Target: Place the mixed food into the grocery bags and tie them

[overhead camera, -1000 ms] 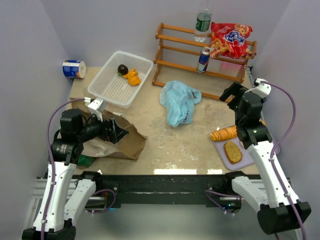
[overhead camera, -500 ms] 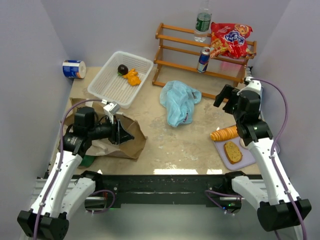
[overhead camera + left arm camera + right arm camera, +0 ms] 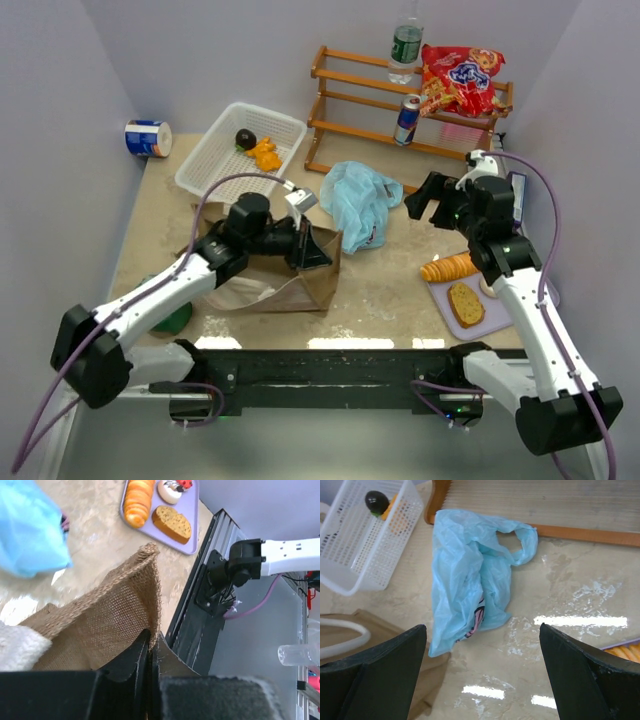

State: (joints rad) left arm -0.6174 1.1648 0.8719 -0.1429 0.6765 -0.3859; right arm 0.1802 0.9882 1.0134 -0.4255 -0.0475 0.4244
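The left gripper [image 3: 316, 249] pinches the top edge of the brown paper bag [image 3: 285, 290], its fingers squeezed together on it, at the near left of the table [image 3: 390, 285]. The right gripper [image 3: 424, 198] hangs with fingers wide apart, just right of the blue plastic bag [image 3: 355, 205]. Bread [image 3: 465, 303] lies on the purple tray [image 3: 447, 316], near right.
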